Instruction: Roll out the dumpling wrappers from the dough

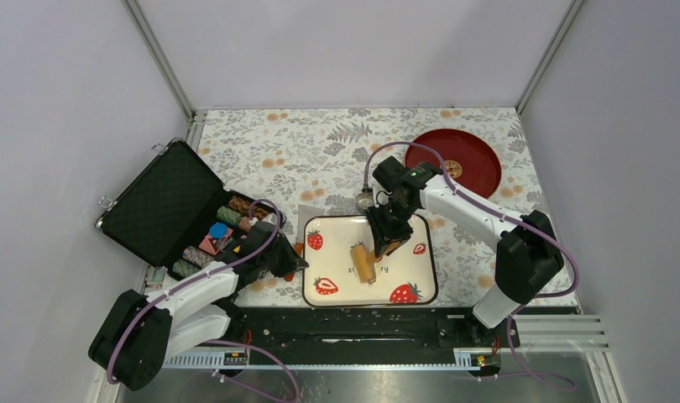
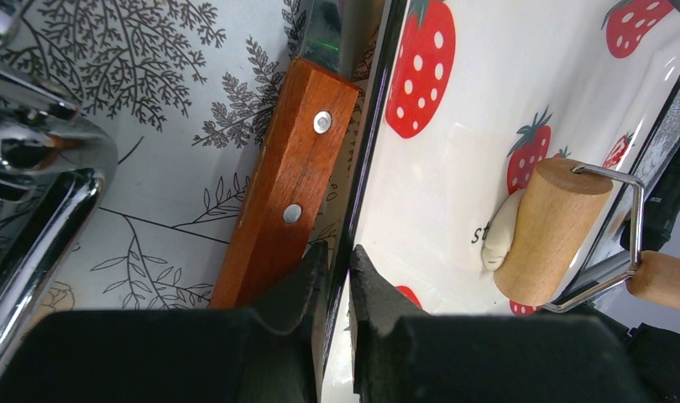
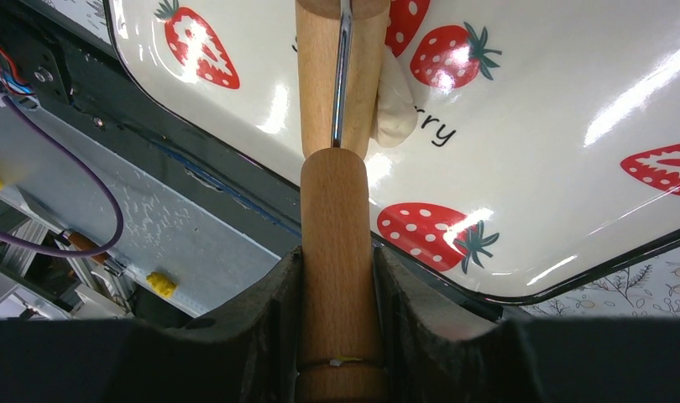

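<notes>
Pressure control decides this step. Your right gripper (image 3: 337,269) is clenched on the handle of the wooden roller (image 2: 551,231), whose drum touches the dough (image 2: 499,231), a small lump near the middle of the strawberry tray (image 2: 454,101). Your left gripper (image 2: 337,264) pinches the tray's left rim; use that clamp to stop the tray sliding. Roll in short, even strokes with the drum level, clear of the knife (image 2: 290,176) just beside the rim.

Tray (image 1: 337,262) white w/ red strawberries, blk rim; roller (image 1: 363,264) tan; dough (image 2: 501,232) pale cream; plate (image 1: 473,173) red.
</notes>
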